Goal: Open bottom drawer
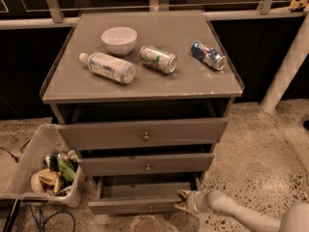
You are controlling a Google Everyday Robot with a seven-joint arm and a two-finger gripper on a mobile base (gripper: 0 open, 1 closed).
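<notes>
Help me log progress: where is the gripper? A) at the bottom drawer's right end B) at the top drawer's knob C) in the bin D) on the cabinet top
A: the gripper sits low at the right end of the bottom drawer, which stands partly pulled out.

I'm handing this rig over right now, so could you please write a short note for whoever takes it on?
The claw sits low at the right end of the bottom drawer, against or just beside its front. The drawer is pulled partly out, its plain inside showing; its knob is free. Done: drawer partly open. Left: pull further if full opening is needed, then back the arm away.
</notes>
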